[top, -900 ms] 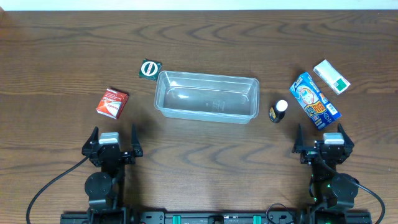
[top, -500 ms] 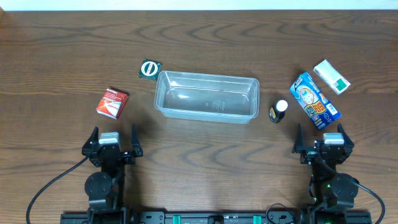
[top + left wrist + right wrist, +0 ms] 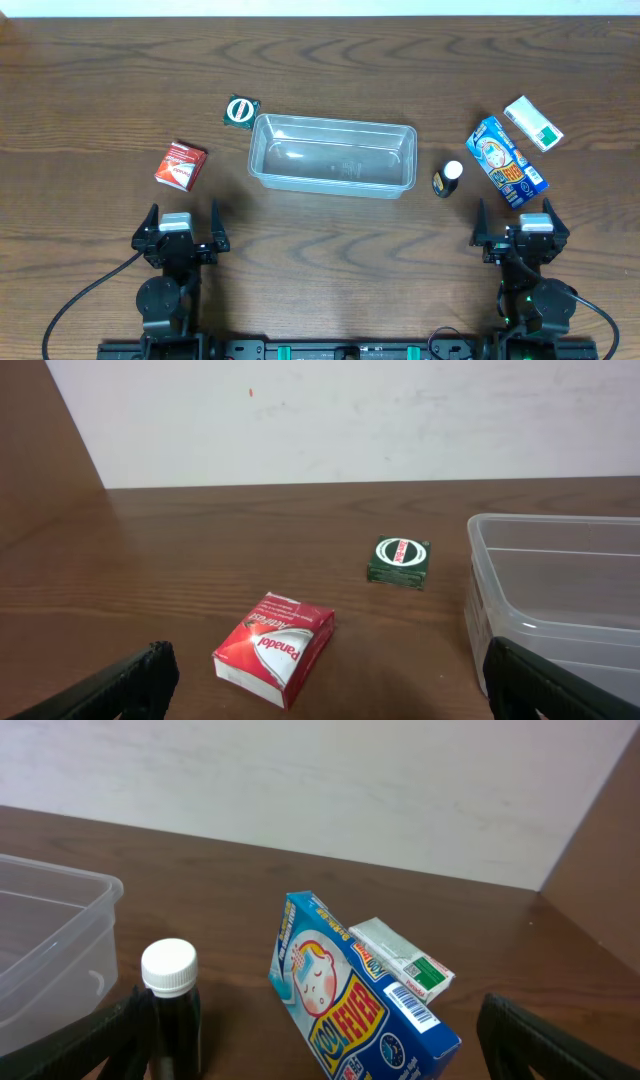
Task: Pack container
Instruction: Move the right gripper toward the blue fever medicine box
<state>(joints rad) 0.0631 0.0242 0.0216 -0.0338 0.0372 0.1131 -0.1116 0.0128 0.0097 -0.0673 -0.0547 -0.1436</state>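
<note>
The clear plastic container (image 3: 332, 154) stands empty at the table's middle; its corner shows in the left wrist view (image 3: 560, 600) and in the right wrist view (image 3: 45, 935). A red Panadol box (image 3: 180, 165) (image 3: 274, 647) and a small green box (image 3: 240, 110) (image 3: 400, 559) lie to its left. A dark bottle with a white cap (image 3: 448, 179) (image 3: 170, 1000), a blue Kool Fever box (image 3: 506, 161) (image 3: 355, 995) and a white-green box (image 3: 532, 123) (image 3: 405, 970) lie to its right. My left gripper (image 3: 181, 228) (image 3: 325, 685) and right gripper (image 3: 520, 226) (image 3: 315, 1045) are open and empty at the front edge.
A white wall (image 3: 340, 420) runs behind the table's far edge. Black cables (image 3: 80, 300) trail from both arm bases at the front.
</note>
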